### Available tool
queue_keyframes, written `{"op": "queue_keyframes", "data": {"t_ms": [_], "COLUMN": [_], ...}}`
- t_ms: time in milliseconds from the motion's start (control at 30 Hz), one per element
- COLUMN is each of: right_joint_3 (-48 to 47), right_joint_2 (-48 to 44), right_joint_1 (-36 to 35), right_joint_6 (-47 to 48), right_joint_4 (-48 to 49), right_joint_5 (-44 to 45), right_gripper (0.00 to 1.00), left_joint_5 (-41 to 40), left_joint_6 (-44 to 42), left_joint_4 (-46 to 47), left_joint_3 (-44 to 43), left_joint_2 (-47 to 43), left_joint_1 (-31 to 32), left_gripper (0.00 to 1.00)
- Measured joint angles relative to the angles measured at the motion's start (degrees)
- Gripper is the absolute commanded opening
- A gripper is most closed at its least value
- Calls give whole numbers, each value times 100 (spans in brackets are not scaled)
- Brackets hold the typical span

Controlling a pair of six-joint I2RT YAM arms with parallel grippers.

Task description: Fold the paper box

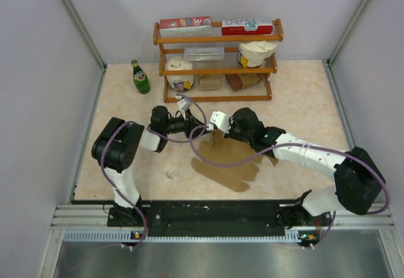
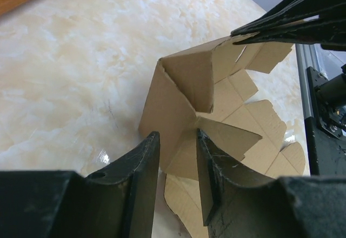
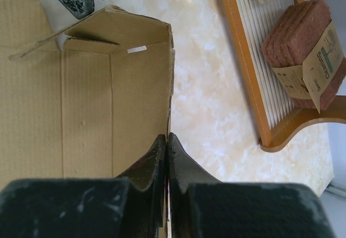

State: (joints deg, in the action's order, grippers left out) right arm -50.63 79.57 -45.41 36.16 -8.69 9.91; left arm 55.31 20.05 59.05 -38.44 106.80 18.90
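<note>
The paper box is a kraft-brown die-cut sheet lying mid-table, with one wall and end flaps raised at its far side. In the left wrist view the raised corner stands just ahead of my left gripper. That gripper's jaws are apart and straddle the folded edge, and a flap lies against the right finger. My right gripper is shut on the top edge of the raised wall. It shows again pinching the cardboard in the left wrist view. Both grippers meet over the box in the top view, the left beside the right.
A wooden shelf stands at the back, holding red-and-white cartons, rolls and brown scrub pads. A green bottle stands to its left. Grey walls close in both sides. Purple cables loop over the box.
</note>
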Motion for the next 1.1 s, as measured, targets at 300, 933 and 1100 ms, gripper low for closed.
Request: {"op": "queue_keyframes", "data": {"t_ms": [300,933,1100], "right_joint_3": [197,415,415], "right_joint_2": [0,2,2], "right_joint_1": [-120,-326,-326], "right_joint_6": [245,636,675], "right_joint_4": [352,872,890], "right_joint_5": [308,831,857], "right_gripper": [0,0,0], "left_joint_5": [151,433,640], "left_joint_6": [46,153,382], "left_joint_4": [221,605,793], "left_joint_3": [44,155,153], "left_joint_2": [61,131,269], "left_joint_1": [59,127,0], "left_gripper": [40,58,64]}}
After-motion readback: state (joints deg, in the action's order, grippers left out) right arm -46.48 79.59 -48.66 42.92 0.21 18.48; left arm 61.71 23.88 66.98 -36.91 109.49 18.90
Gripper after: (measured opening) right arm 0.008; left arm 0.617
